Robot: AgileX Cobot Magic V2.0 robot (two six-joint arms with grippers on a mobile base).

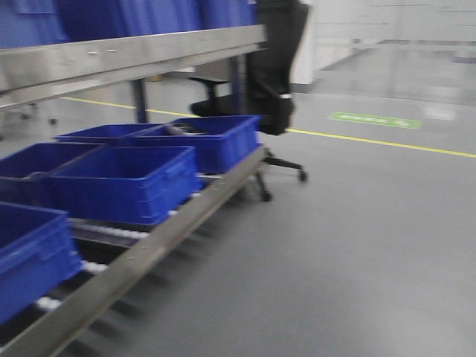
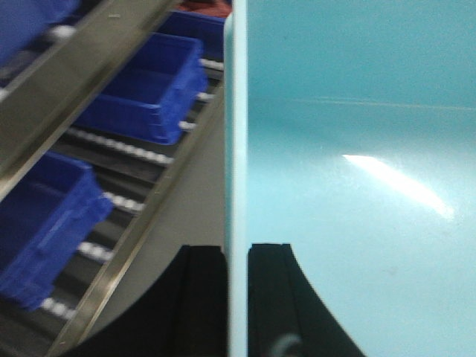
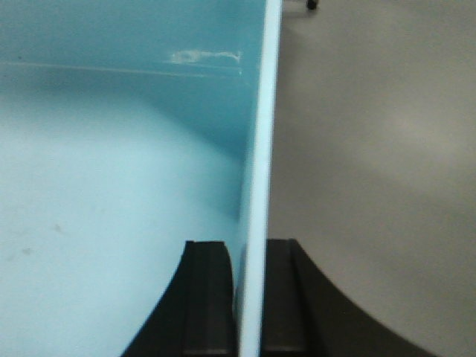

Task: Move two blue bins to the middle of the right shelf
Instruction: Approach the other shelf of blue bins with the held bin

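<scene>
Blocking both wrist views: gripped bin [image 2: 357,186] wall.

My left claw [image 2: 236,297] pinches the thin pale wall [image 2: 236,149] of a light teal bin [image 2: 357,186], one black finger [image 2: 197,297] outside and the other inside against the glossy floor of the bin, where a bright streak of light reflects. To the left of the wall a slanted roller shelf [image 2: 126,149] carries dark blue bins: one [image 2: 149,93] sits higher up, another [image 2: 44,223] lower at the left edge. A metal rail [image 2: 141,223] borders the shelf, with grey floor [image 2: 190,216] beside it
</scene>
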